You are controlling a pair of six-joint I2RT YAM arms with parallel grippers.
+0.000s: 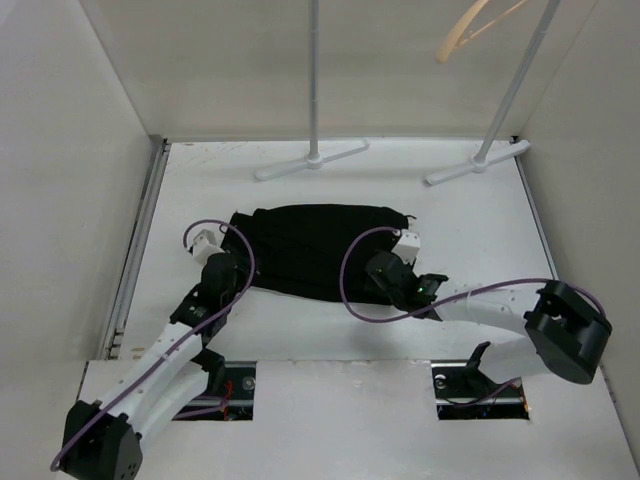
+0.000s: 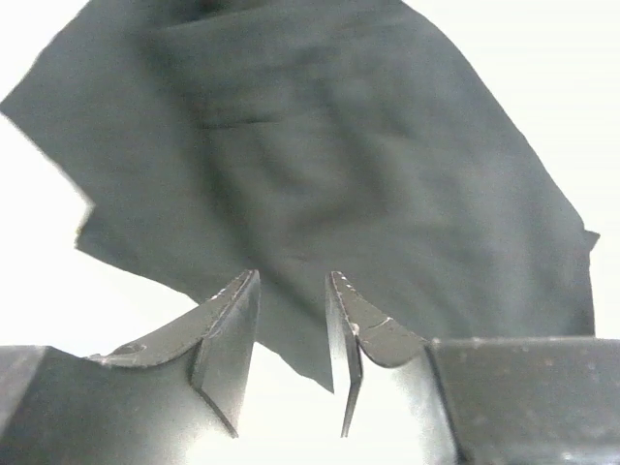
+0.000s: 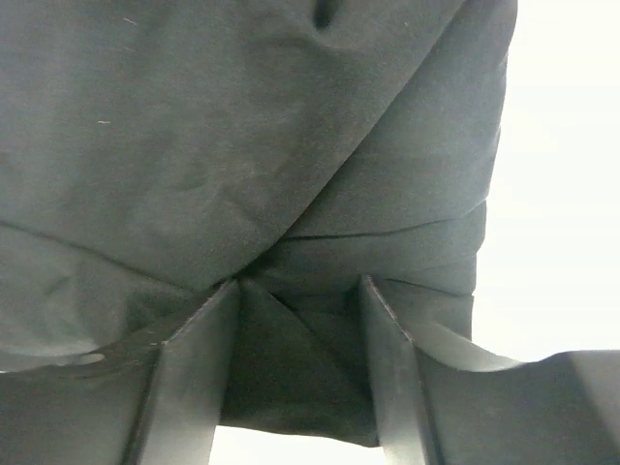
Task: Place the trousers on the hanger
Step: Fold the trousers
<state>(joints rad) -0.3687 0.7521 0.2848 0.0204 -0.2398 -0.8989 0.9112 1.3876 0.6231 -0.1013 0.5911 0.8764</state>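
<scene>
Left gripper sits at the left edge of the trousers, its 2 fingers parted with a narrow gap. A pointed corner of the black cloth shows in that gap, and nothing is clamped. Bare white table lies on both sides of that corner.

Right gripper is at the near right corner of the trousers. A thick fold of cloth fills the space between its fingers. They are not squeezing the fold, only straddling it. The cloth's right edge runs just past the right finger, with white table beyond.

In the top view the trousers lie folded flat in the middle of the table, apart from both side walls. The 2 white rack poles stand on feet behind them, with a bare strip between. The hanger hangs high at the far right, well apart from the trousers.
</scene>
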